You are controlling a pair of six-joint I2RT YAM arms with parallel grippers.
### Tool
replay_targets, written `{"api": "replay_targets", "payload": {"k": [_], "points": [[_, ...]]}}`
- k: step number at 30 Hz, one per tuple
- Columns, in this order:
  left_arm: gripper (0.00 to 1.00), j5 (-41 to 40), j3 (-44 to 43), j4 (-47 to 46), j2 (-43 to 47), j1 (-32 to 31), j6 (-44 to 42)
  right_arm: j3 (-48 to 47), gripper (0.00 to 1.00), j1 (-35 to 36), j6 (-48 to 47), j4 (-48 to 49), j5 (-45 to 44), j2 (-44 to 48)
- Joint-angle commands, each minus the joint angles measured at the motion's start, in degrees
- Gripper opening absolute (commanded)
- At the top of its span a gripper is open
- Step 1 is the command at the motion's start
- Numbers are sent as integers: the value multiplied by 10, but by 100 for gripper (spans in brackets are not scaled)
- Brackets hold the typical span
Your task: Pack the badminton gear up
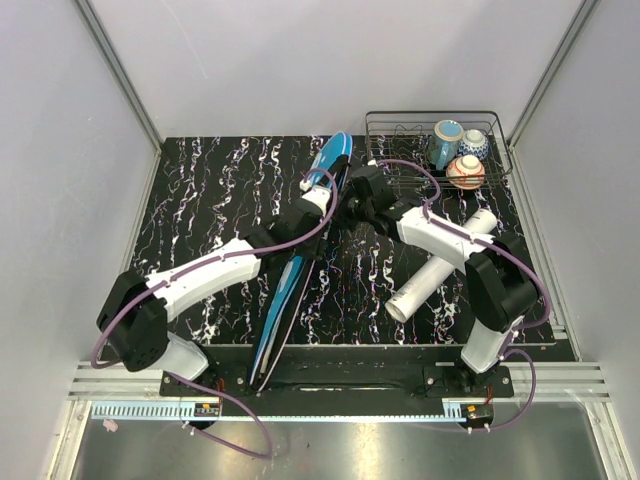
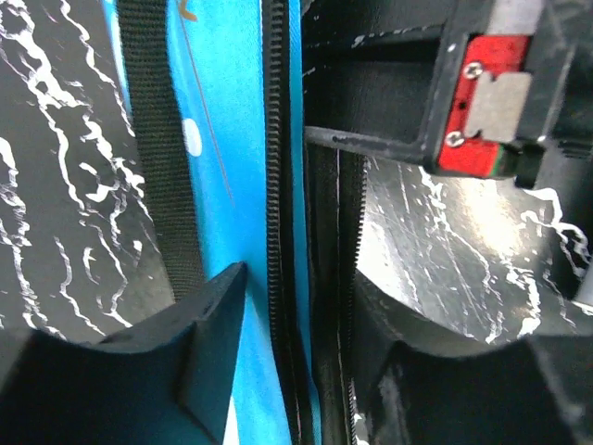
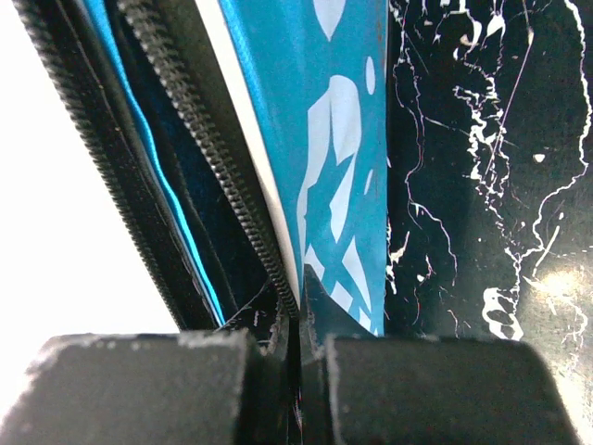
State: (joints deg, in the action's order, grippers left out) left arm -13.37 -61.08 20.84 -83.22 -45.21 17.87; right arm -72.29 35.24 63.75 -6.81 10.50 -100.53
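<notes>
A black table point(image 1: 200, 190) veined with white is being viewed from above, with two arm bases bolted at its near edge.

A teal racket bag point(image 1: 283, 305) is lying lengthwise across the middle of the table. Its narrow end is resting at the near edge between the bases, and its wider end is reaching toward the far edge.

Toward the right edge, a long white tube point(image 1: 440, 265) is lying on a slant, partly covered by the right arm.

Past the middle of the table, both arms are being held over the bag's wider half, the left gripper point(image 1: 322, 192) just beside the right gripper point(image 1: 352, 190).

In the left wrist view, the left gripper point(image 2: 301, 287) is being held with its jaws apart, the bag's black zip edge running between them. Whether the pads are pressing on it cannot be told.

In the right wrist view, the right gripper point(image 3: 296, 338) is being held closed, a thin edge of the teal fabric pinched between its fingers. Beside that edge, two zip rows are lying apart over a dark interior with a thin blue strip. What the strip is cannot be told.

In the far right corner, a black wire rack point(image 1: 400, 125) is holding three ceramic cups point(image 1: 465, 172).
</notes>
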Motion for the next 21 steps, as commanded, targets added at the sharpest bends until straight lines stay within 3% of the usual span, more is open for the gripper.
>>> {"api": "replay_targets", "payload": {"k": [1,4,5,7,10,13,16,18,21], "points": [[34,-100,-44,13,-18,-13,-19,1,0,3,20,44,-19,53],[14,-101,-54,19,-25,-12,-25,5,1,3,-18,53,-10,62],[6,-98,-57,24,-26,-13,-26,6,8,3,-37,54,-8,67],[1,-97,-69,39,-29,-13,-28,7,21,-1,-105,49,0,74],[0,-90,-69,44,-22,-12,-40,7,47,-17,-191,25,29,83],[0,-74,-71,45,-9,-10,-65,10,62,-31,-284,-13,66,99],[0,9,-93,68,-7,10,-125,41,74,-55,-352,-15,116,134],[0,84,-122,103,-11,34,-156,52,75,-83,-374,-13,144,161],[0,134,-145,126,-5,57,-206,68,75,-121,-390,-11,160,190]]}}
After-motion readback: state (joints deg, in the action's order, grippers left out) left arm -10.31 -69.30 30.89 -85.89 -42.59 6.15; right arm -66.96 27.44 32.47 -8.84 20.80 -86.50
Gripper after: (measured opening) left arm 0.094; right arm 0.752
